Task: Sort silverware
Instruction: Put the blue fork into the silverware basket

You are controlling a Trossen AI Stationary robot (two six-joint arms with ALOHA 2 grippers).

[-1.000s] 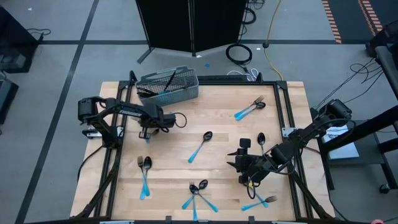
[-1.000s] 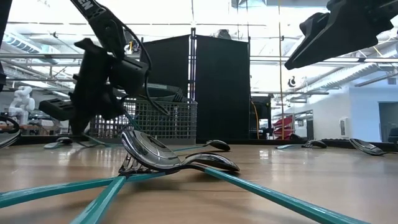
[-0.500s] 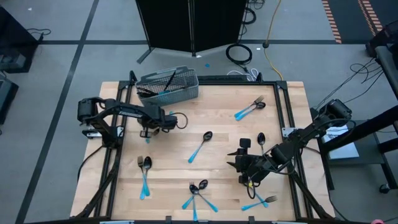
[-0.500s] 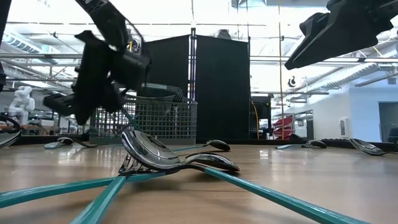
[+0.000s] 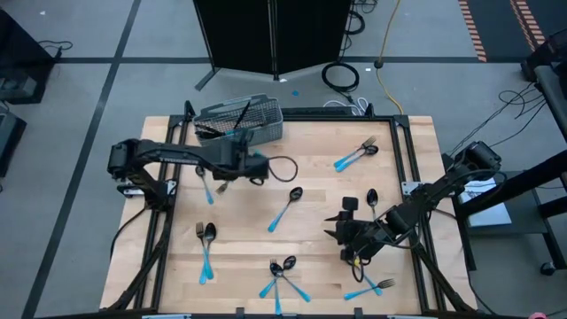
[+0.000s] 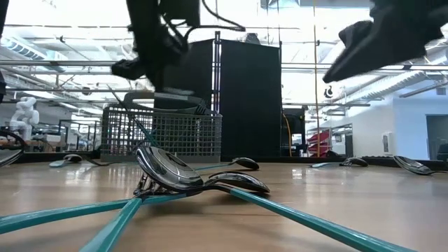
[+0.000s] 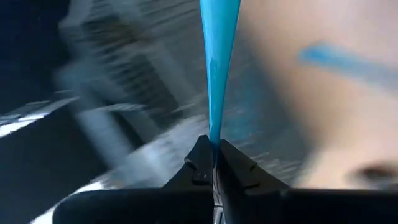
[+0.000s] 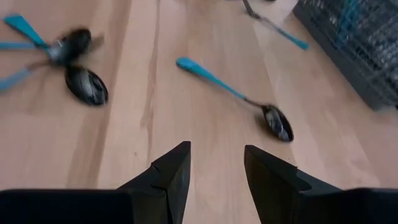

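A light wooden table (image 5: 319,190) stands on grey floor, silverware (image 5: 285,208) scattered across it. At its far edge a grey mesh basket (image 5: 239,122) holds a few pieces. The left gripper (image 5: 213,177), beside the basket, pinches a blue-handled piece (image 7: 219,59); the right gripper (image 8: 214,168) hovers open, empty.

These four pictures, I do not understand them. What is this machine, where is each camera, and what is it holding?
It is a robot with two dark arms at a wooden table. One camera looks down from above, one sits at table height, and one rides on each wrist. Blue-handled spoons and forks lie scattered; a spoon lies mid-table. A wire-mesh basket stands at the far edge. The left tool, near the basket, is shut on a blue-handled utensil. The right tool is open, above the table, holding nothing.
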